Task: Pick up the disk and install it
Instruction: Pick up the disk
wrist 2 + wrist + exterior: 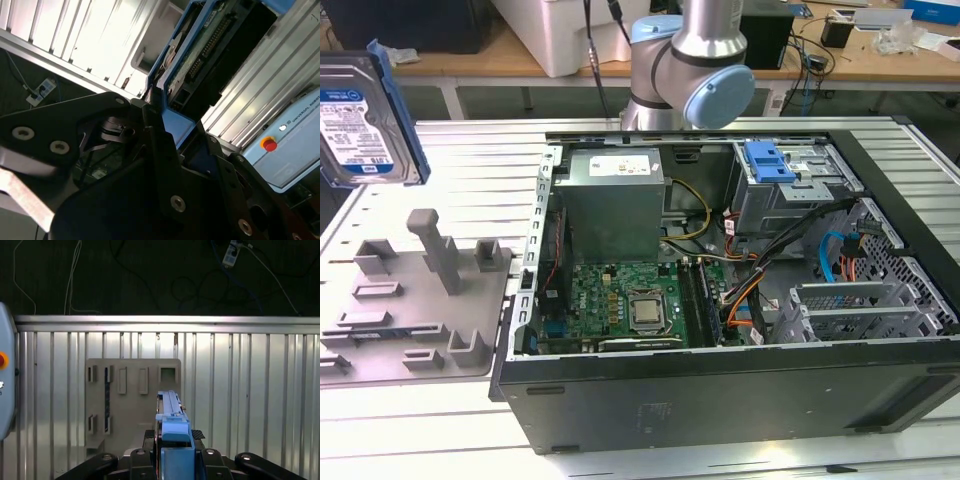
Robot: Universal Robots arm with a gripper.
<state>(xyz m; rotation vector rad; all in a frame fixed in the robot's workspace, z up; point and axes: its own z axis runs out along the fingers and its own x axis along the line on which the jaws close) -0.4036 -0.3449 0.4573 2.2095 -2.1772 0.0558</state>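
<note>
Your gripper has its jaws closed on the disk, clamped on the end of the blue frame that runs round it. In the second wrist view you see the black jaws on either side of that frame, with the disk's underside and its connector row sticking out beyond them.

In the exterior view the disk is up in the air at the far left, clear of the worktop. It is tilted, with its white-and-blue label facing the camera. It is well apart from the open computer case, which lies on its side on the exterior view's right.

In the first wrist view you look along the disk edge-on, and a grey holder plate with slots and pockets lies flat on the ribbed worktop beyond it. The same plate sits beside the case in the exterior view.

Inside the case you can see the grey power-supply box, the green circuit board and the grey drive cage with its blue latch. The arm rises behind the case.
</note>
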